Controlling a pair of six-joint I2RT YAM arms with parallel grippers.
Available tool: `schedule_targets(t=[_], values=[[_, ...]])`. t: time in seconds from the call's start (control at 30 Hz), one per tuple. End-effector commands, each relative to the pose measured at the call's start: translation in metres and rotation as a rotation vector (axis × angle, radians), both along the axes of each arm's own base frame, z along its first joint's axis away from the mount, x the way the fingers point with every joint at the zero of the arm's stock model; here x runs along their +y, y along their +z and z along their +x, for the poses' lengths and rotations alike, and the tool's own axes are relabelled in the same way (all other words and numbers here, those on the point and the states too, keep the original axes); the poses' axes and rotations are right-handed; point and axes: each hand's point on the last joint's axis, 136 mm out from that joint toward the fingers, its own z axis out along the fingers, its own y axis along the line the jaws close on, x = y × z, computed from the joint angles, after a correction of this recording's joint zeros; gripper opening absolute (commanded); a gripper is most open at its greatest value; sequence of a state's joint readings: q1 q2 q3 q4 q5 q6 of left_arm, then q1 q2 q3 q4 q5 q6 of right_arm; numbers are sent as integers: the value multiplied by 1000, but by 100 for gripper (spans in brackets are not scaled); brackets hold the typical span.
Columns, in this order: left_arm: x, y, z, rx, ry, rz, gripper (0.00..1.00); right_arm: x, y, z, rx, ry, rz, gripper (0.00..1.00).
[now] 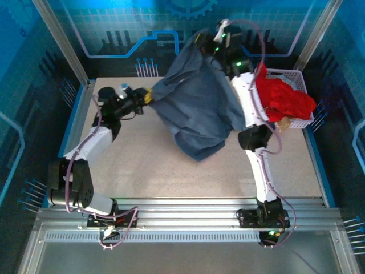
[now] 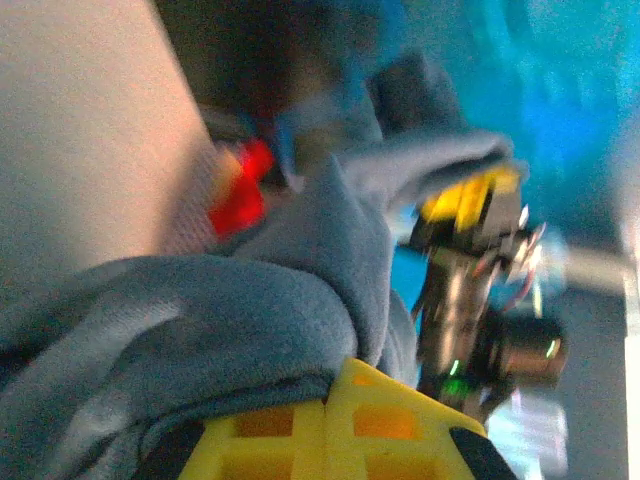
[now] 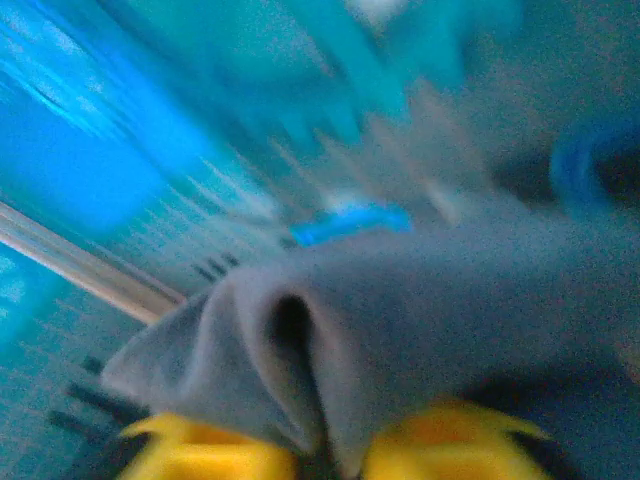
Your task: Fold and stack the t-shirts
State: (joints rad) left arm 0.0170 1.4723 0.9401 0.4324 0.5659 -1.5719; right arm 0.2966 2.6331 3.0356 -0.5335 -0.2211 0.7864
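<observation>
Top external view: over the tabletop [image 1: 142,165] the blue shirt [image 1: 197,108] hangs lifted near the far edge, its low end drooping to the middle. The red shirt [image 1: 285,100] is heaped in the basket [image 1: 285,74] at the far right corner. The left end effector [image 1: 147,96] is clamped on the blue shirt's side and the right end effector [image 1: 201,43] pinches its top, held high. This looks like the spreading step. Next they should pull it taut and lay it flat.

Our left arm [image 1: 94,140] reaches raised and forward, left gripper [image 1: 147,96] pinched on the grey t-shirt [image 1: 194,108]. Our right arm [image 1: 249,100] rears up high toward the back, right gripper [image 1: 202,44] clamped on the same shirt, yellow fingers [image 3: 440,442] slightly apart.
</observation>
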Motion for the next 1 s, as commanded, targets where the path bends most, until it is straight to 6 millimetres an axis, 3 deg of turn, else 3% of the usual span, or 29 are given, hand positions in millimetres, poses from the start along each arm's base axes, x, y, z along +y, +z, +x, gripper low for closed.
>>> schedule_targets(t=[0.0,0.1,0.17,0.2,0.3,0.4,0.5,0.6,0.67,0.8,0.97], values=[[67,-51,7,155,179,17,4,32,-61,-21,226,113,20,51],[95,-94,2,259,178,20,39,46,-74,-38,266,142,-73,57],[108,-115,-21,359,202,93,66,46,-78,-51,305,144,-106,58],[112,-123,-36,419,197,160,72,43,-78,-61,324,136,-116,60],[119,-138,-88,618,130,442,74,20,-86,-100,390,58,-150,64],[114,-145,-121,697,45,645,73,-9,-130,-159,564,-27,-183,62],[97,-165,-142,750,-32,661,73,-19,-174,-225,719,-45,-200,63],[78,-183,-158,805,-129,670,71,-12,-203,-281,813,-26,-239,63],[61,-187,-169,831,-209,701,69,-1,-217,-306,849,-1,-254,63],[20,-192,-197,859,-346,736,68,18,-260,-337,981,15,-240,63],[12,-205,-225,900,-390,764,64,30,-295,-324,1022,-3,-239,61]])
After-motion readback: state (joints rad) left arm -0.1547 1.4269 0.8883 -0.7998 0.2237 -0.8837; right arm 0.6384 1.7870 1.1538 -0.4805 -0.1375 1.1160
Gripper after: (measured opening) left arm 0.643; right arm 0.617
